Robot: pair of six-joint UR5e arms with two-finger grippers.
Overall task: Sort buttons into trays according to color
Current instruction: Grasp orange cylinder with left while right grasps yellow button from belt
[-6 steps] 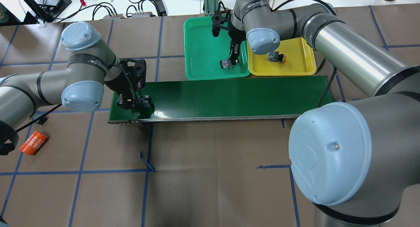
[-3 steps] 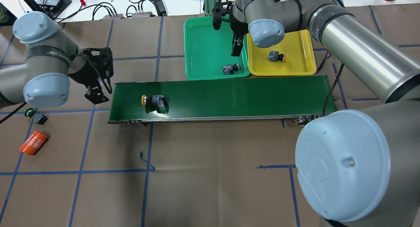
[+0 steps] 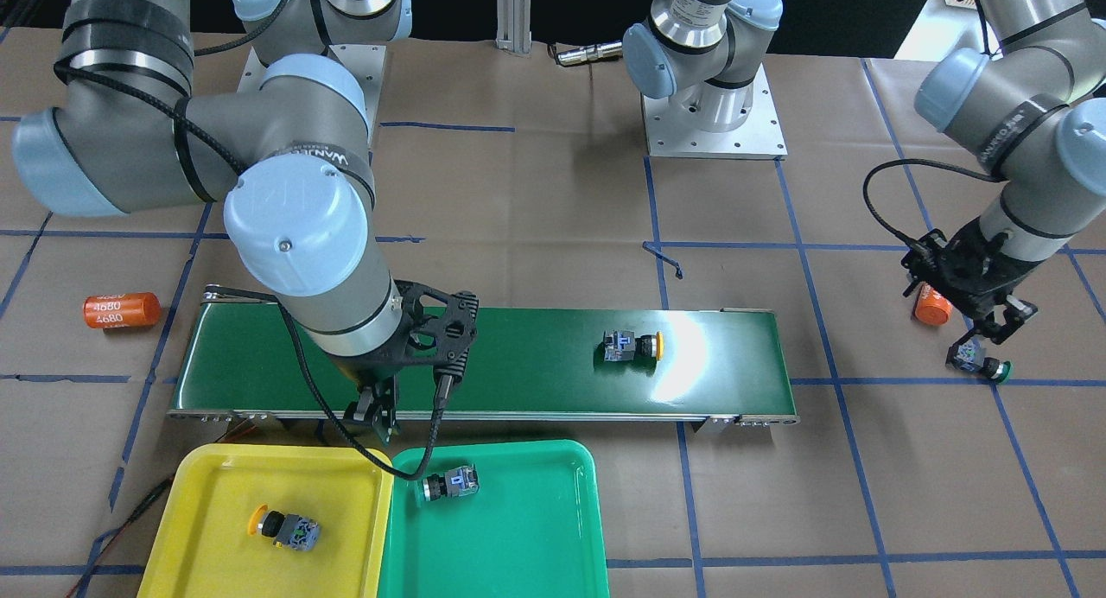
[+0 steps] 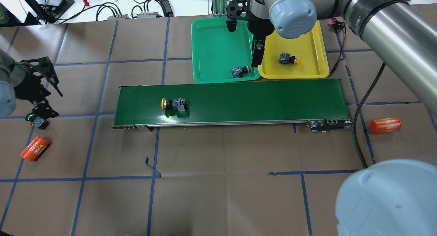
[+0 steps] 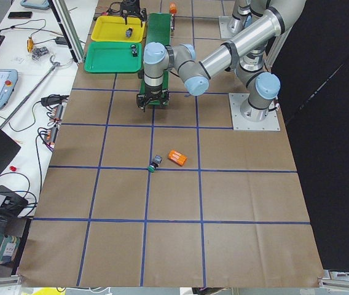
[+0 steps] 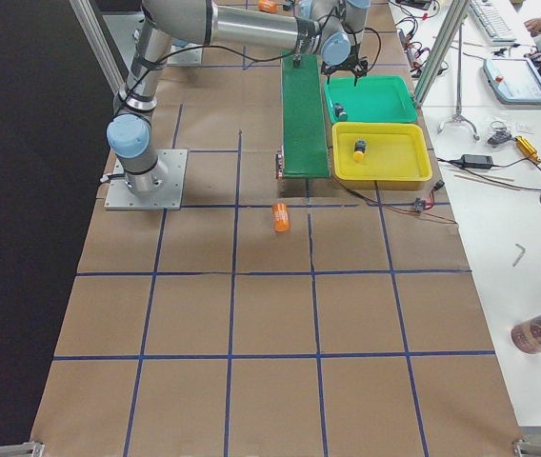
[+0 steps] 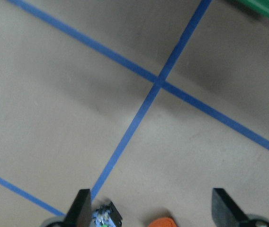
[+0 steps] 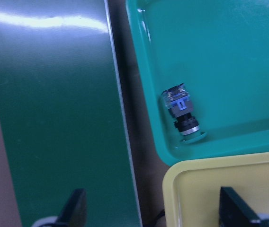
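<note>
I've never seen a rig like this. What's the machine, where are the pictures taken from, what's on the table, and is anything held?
Two robot arms sort push buttons by colour. Four pictures come from fixed cameras: above, facing the robot, each table end; two from the wrists. A dark-green belt carries a yellow-capped button. The green tray holds a green-capped button, the yellow tray a second yellow button. Two orange cylinders lie on the paper. Both grippers are open, empty: the left gripper hovers over a loose green button, the right gripper near the trays.
</note>
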